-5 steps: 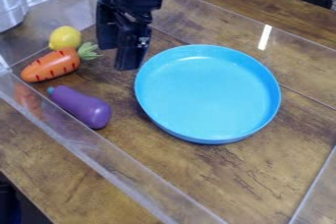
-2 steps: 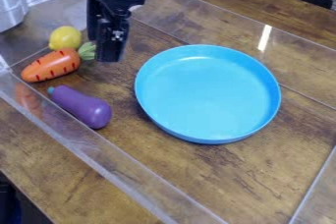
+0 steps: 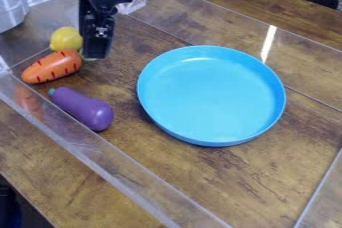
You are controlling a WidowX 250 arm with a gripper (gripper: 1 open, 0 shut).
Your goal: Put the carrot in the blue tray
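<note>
1. Carrot (image 3: 52, 67) lying flat on desk (image 3: 201, 187), left of tray (image 3: 211, 94) — likely light, stiff, smooth plastic.
2. Best pinched across thick orange middle, not the leafy top.
3. Lemon (image 3: 66, 38) and eggplant (image 3: 82, 108) close by.
4. Gripper (image 3: 96, 42) above the leafy end — fingers wide, empty.
</note>
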